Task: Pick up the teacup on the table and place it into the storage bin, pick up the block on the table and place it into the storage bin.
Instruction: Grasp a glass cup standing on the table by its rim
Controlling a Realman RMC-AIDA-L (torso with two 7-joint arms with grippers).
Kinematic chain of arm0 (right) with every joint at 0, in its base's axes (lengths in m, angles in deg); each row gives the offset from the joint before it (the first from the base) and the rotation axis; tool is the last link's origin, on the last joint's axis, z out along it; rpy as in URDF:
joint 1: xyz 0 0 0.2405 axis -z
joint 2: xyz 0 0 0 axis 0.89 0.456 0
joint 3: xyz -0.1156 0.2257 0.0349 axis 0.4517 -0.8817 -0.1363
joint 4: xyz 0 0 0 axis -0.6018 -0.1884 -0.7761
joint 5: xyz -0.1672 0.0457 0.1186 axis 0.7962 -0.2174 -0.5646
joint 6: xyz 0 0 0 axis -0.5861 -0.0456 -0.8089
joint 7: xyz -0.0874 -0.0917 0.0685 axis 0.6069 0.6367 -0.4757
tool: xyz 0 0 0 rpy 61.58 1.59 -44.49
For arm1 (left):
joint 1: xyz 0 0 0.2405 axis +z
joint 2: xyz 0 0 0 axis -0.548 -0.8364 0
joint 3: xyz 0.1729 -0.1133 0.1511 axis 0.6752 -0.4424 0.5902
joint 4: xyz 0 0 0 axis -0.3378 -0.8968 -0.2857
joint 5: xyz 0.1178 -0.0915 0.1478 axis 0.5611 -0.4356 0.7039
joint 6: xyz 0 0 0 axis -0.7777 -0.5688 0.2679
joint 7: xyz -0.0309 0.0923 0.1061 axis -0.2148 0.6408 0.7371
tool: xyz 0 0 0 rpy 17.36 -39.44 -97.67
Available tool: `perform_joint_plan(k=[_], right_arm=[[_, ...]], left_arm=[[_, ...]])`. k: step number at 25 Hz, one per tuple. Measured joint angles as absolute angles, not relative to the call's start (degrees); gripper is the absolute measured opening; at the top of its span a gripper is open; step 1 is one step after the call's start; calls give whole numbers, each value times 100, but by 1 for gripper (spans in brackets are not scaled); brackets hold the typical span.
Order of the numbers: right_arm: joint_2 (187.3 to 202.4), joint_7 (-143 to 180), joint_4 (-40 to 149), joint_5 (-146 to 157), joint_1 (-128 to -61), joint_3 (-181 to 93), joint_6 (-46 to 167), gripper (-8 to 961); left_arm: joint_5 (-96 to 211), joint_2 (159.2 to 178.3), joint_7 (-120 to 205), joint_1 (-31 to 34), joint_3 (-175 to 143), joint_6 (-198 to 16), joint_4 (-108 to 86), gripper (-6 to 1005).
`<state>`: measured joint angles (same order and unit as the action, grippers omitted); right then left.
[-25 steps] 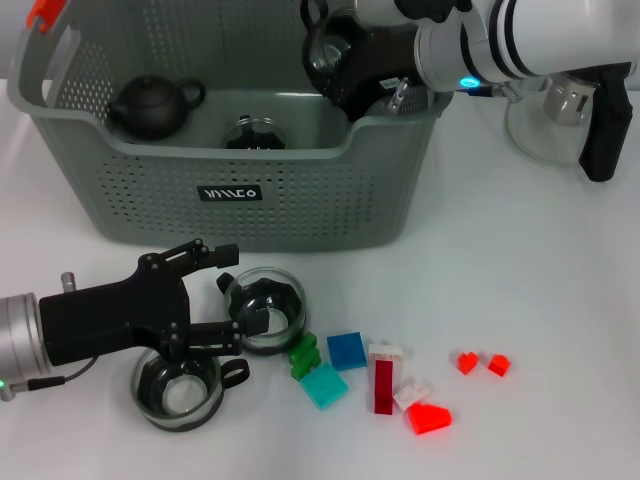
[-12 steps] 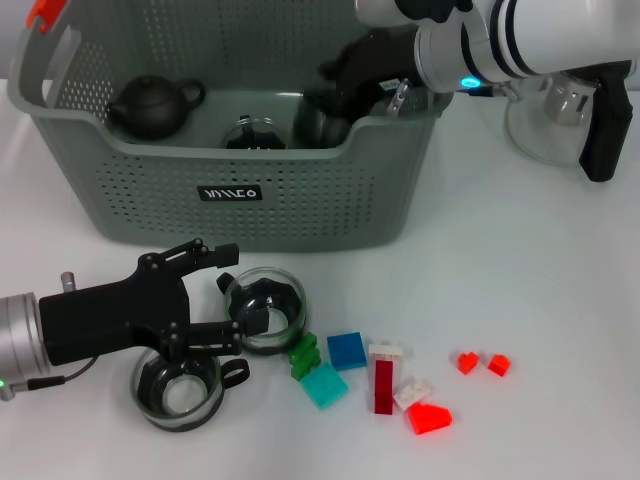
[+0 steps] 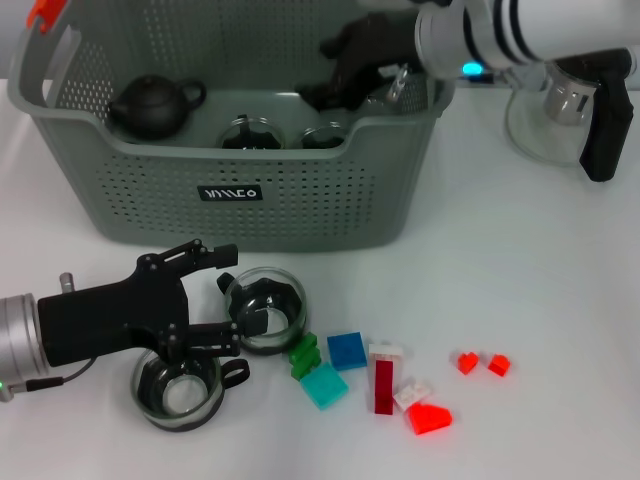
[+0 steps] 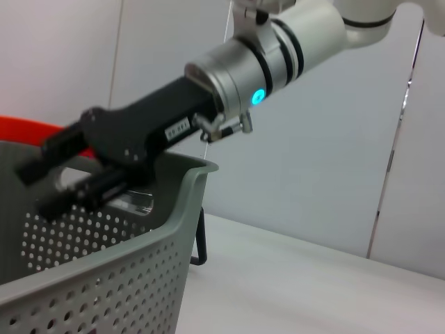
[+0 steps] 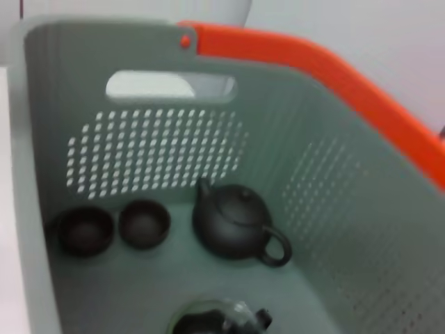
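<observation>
Change: the right gripper (image 3: 330,90), which held a glass teacup above the storage bin (image 3: 230,190) 1 second ago, no longer carries it; a clear cup now sits on the bin floor beside another glass cup (image 3: 250,133).
Released cup: the newly placed teacup (image 3: 323,136) rests inside the bin, near the front wall, just below the right gripper.
Right gripper: over the bin's right rear corner, fingers apart and empty, as the left wrist view also shows (image 4: 69,174).
Meaning for the task: 1 teacup delivery looks finished; the blocks and 2 cups on the table remain.
Left gripper (image 3: 222,300): low over the table in front of the bin, jaws apart, 1 finger hovering above a table teacup (image 3: 266,308), not clamped on it.
Second table cup: another glass cup (image 3: 180,385) sits under the left arm, nearer the robot.
Blocks: green (image 3: 303,355), blue (image 3: 347,350), teal (image 3: 324,385) and red pieces (image 3: 428,417) lie scattered on the table, untouched.
Bin contents: a dark teapot (image 3: 150,105) and, in the right wrist view, 2 small dark cups (image 5: 144,223).
Writing: a small black label (image 3: 230,192) on the bin front carries white letters, not readable; a white tag on the right gripper is too small to read.
</observation>
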<state>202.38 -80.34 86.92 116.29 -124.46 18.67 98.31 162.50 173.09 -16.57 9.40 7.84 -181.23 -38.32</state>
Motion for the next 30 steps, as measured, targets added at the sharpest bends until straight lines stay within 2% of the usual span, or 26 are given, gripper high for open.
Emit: perform_joint_plan(k=[2,9,17,26,30], right_arm=[[20232,-8117,9051,11628,-12332,1841,9936,641],[20237,-8551,10706,11505,-11740,1815,10574,636],[20236,-7968,12160,9844,-10409,1870,11846,632],[20221,-6588,12095,8454,-9125,1726,13541,628],[20186,-6708,11769,8628,-8975,1623,14238,628]], left_arm=[[16250,17303,-1657,941,784,-18124,-3834,935],[16251,17271,-1657,933,784,-18137,-3834,935],[16250,17200,-1687,924,784,-18226,-3837,935],[16255,17120,-1689,930,782,-18490,-3928,934],[16280,17079,-1705,942,696,-18661,-3989,934]])
